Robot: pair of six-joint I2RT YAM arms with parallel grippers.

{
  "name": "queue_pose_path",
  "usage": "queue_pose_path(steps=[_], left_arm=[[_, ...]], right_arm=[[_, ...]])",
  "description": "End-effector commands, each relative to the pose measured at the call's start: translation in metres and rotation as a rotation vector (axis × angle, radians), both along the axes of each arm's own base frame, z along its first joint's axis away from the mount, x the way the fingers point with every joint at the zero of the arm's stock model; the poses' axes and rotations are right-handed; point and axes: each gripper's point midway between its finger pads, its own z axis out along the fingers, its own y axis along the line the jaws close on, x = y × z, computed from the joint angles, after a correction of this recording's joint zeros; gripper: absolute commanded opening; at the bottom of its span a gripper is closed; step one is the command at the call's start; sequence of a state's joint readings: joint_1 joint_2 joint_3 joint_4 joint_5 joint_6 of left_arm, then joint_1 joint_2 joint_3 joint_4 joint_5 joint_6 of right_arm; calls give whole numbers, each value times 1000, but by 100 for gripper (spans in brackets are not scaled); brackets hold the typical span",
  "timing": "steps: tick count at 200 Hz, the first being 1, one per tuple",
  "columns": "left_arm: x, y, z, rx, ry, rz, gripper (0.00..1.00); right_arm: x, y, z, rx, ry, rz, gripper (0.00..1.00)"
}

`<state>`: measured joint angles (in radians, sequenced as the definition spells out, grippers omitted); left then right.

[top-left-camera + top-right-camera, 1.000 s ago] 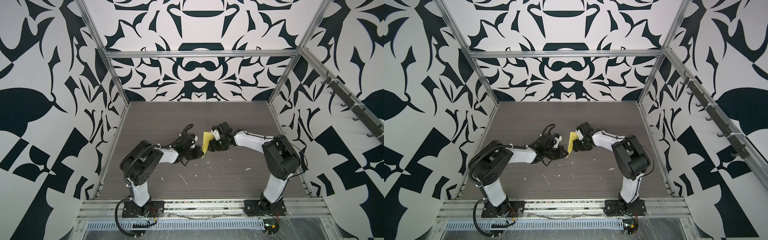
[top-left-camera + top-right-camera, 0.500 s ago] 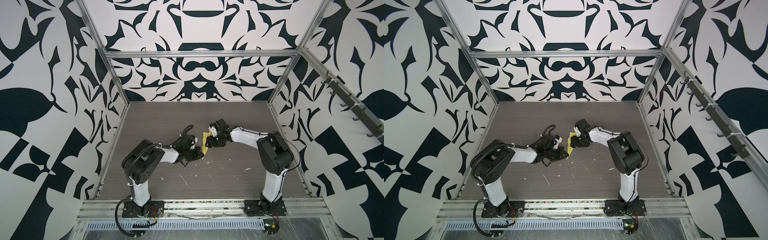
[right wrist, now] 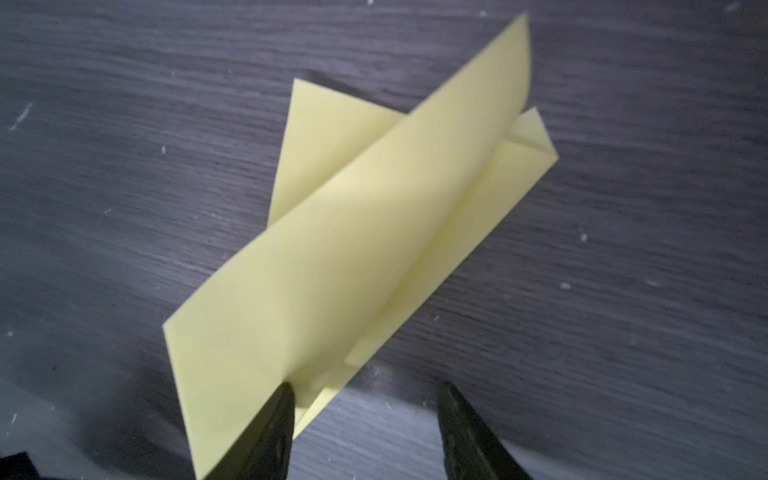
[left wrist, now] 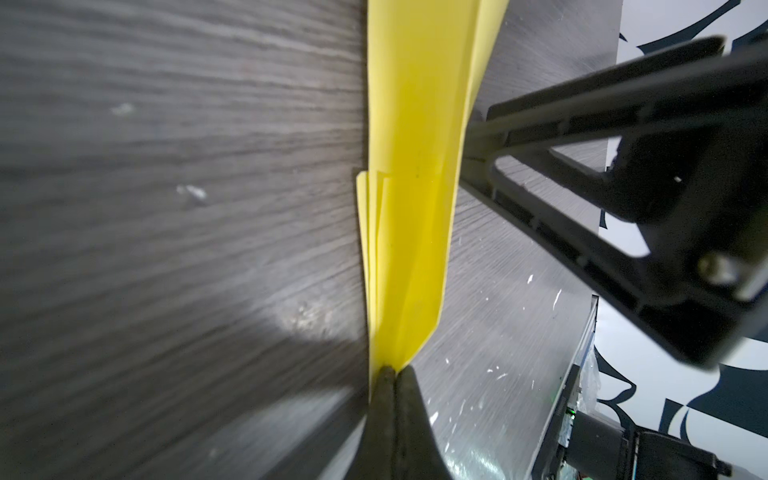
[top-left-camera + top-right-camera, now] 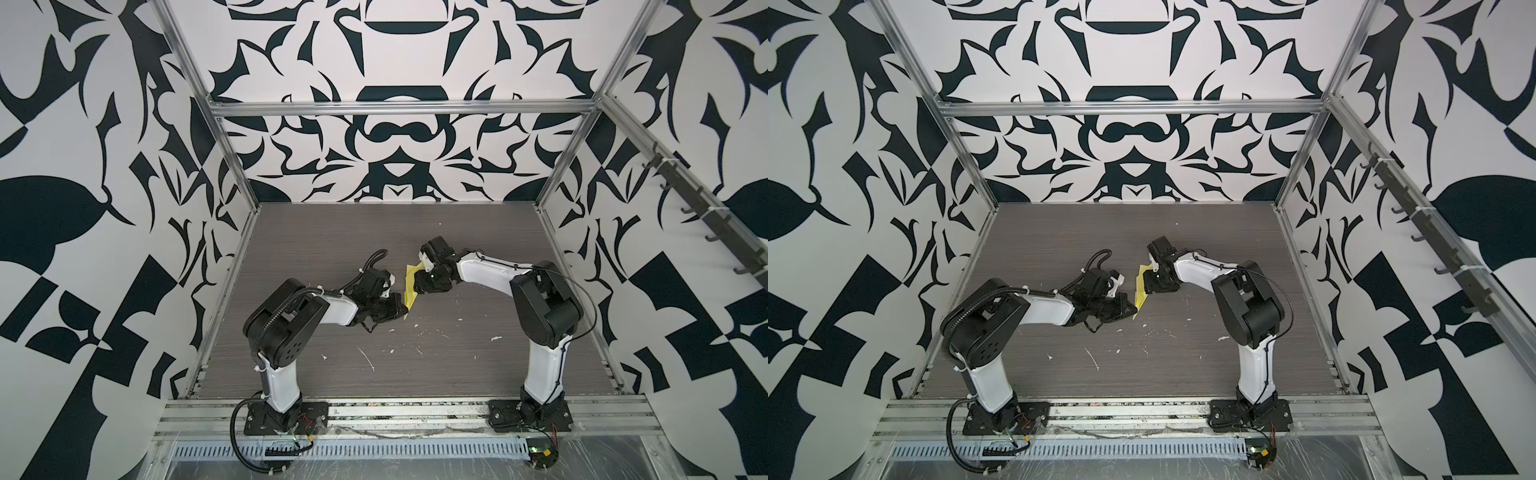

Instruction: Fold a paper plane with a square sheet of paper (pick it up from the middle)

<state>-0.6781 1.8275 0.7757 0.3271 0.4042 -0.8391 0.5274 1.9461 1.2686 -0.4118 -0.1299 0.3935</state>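
Paper plane (image 4: 411,208) in tight left claw (image 4: 392,370); right claw (image 3: 365,388) half-open

One square sheet of paper (image 5: 409,283), folded. Two grippers: the left gripper (image 4: 392,370) and the right gripper (image 3: 365,392). One table (image 5: 332,249). White flecks (image 5: 367,360) lie scattered on it, perhaps fifteen, though they are too small to count surely.
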Motion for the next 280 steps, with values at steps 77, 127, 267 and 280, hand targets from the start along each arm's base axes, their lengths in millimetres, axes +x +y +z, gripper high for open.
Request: queue_pose_path(steps=[77, 127, 267, 280], left_arm=[[-1, 12, -15, 87, 75, 46, 1], [0, 13, -16, 96, 83, 56, 3], [6, 15, -5, 110, 76, 81, 9], [9, 11, 5, 87, 55, 71, 11]], right_arm=[[-33, -40, -52, -245, 161, -54, 58], [-38, -45, -62, -296, 194, -64, 57], [-48, -57, -81, -378, 247, -106, 49], [-49, -58, -82, -383, 251, -106, 49]])
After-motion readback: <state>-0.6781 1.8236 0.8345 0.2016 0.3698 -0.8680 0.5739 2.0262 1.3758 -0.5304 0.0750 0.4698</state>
